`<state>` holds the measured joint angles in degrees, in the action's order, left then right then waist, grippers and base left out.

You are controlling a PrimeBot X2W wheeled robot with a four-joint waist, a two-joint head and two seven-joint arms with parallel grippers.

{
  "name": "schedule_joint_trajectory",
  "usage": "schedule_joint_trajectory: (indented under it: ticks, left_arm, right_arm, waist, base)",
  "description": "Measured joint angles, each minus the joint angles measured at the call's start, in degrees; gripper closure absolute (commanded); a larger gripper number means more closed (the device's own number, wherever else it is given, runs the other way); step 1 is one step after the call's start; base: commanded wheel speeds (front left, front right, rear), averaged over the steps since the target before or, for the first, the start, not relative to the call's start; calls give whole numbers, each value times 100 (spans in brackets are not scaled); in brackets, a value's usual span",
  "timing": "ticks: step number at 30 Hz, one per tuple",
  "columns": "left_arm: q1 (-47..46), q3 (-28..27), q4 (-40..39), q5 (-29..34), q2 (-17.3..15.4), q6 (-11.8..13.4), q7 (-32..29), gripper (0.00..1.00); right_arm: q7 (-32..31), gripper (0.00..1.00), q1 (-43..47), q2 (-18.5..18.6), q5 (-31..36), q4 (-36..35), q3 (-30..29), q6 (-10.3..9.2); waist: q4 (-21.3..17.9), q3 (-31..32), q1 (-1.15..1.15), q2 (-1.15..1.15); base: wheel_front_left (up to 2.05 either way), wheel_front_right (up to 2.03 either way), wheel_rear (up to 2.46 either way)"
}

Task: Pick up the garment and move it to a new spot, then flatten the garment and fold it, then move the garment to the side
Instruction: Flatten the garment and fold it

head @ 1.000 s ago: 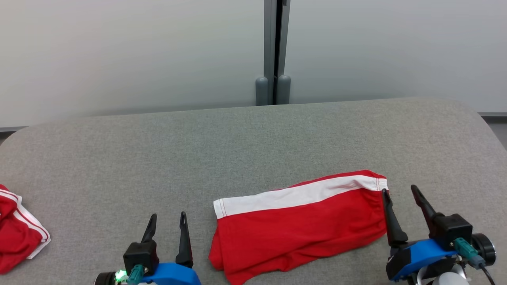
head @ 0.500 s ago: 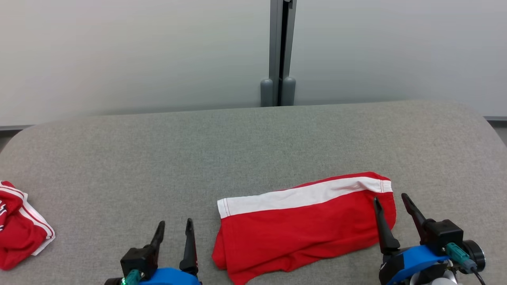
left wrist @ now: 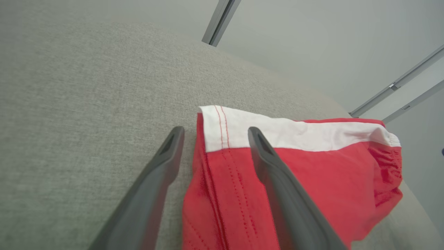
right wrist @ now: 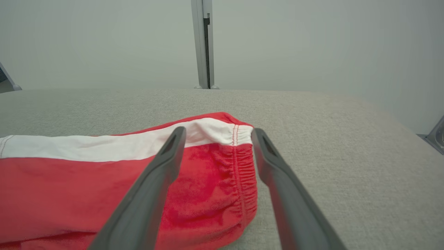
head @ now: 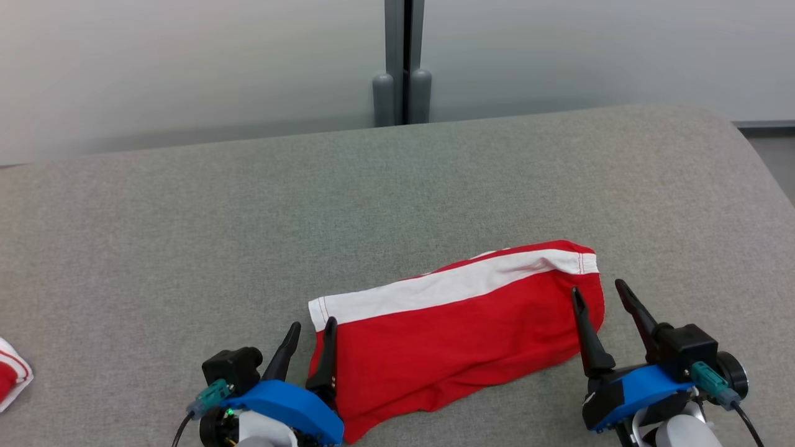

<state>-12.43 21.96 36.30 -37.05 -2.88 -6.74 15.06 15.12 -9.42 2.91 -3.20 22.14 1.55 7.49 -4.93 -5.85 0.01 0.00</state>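
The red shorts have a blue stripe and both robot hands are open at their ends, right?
Not quite: the stripe on the red shorts is white, not blue, as the head view shows. The left gripper and right gripper are indeed open at the shorts' ends.

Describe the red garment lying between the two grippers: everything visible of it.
The garment is soft red cloth with a white band along its far edge; its right end is gathered like elastic. It lies mostly flat, rumpled along the near edge, on the grey padded surface. The left gripper and right gripper, both open, straddle its two ends; contact is unclear.
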Motion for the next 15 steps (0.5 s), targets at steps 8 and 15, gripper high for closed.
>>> schedule_joint_trajectory:
  ticks: [8,15]
  left_arm:
    - [-322,323,222,-463,-4,-38,0,0]
    - [-427,469,14,-600,-1,-47,0,0]
  right_arm:
    - [0,0,-96,-1,-7,-54,-66,0]
    - [0,0,-120,-1,-42,-60,-103,0]
  waist:
    - [-44,-226,0,1]
    - [-30,-304,-1,0]
  base:
    - [0,0,0]
    - [0,0,0]
